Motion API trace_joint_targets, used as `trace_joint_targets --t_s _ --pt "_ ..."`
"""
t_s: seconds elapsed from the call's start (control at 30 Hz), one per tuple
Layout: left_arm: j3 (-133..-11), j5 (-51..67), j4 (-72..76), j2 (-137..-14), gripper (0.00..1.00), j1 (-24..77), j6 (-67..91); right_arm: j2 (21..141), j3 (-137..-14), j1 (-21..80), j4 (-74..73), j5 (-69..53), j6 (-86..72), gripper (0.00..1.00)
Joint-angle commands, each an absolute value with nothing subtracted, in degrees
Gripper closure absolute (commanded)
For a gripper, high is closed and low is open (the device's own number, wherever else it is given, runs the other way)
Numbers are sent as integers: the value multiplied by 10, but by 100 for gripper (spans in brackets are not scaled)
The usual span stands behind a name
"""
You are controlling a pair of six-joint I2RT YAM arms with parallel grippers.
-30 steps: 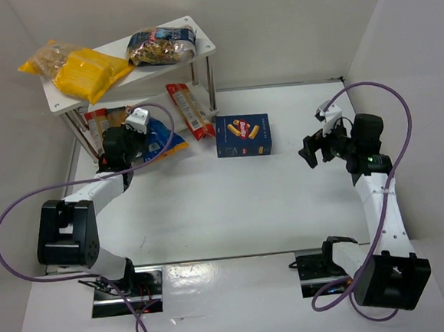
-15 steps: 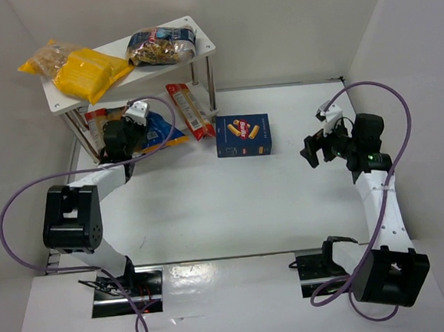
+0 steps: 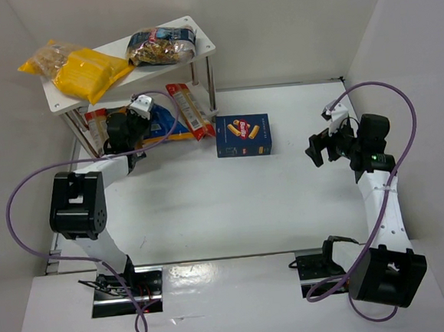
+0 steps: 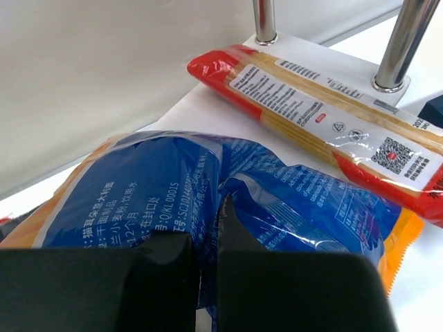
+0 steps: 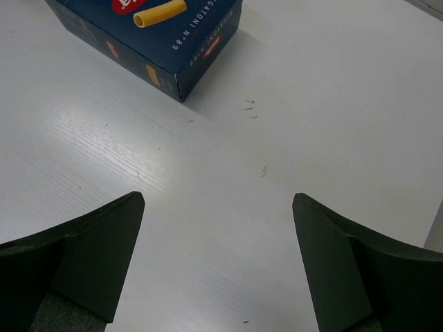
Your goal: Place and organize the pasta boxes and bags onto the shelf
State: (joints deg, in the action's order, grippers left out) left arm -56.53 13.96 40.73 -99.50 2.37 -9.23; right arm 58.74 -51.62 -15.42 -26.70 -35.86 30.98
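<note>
Blue bag Chinese print (left gripper pinching fold); box reads "N.89"

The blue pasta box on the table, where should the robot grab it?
Probably by one edge, across its thickness, from the side. The dark-blue box lies flat, face up, on the table, so only its thickness gives the fingers something to pinch. The open right gripper is nearest, and nothing crowds the box's right side.

Blue bag and red-edged pack on lower board of white shelf, yellow pack on top, dark-blue box flat nearby.
</note>
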Motion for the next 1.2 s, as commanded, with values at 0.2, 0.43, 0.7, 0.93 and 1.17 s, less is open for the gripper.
trace_joint_targets --t_s 0.2,0.43,0.7,0.93,1.17 --pt "-631 148 544 -1038 100 20 -156 586 -508 -159 -260 -360 320 4" --pt "-621 136 525 -1028 44 15 -170 592 -508 -159 -265 -366 325 4" --pt "-577 120 502 -970 17 -8 -182 573 -508 -159 -265 -383 325 4" --pt "-535 120 461 -906 11 -15 -182 563 -508 -159 -265 -394 325 4" --pt "-516 136 364 -846 9 -15 -163 550 -513 -159 -271 -404 320 4"
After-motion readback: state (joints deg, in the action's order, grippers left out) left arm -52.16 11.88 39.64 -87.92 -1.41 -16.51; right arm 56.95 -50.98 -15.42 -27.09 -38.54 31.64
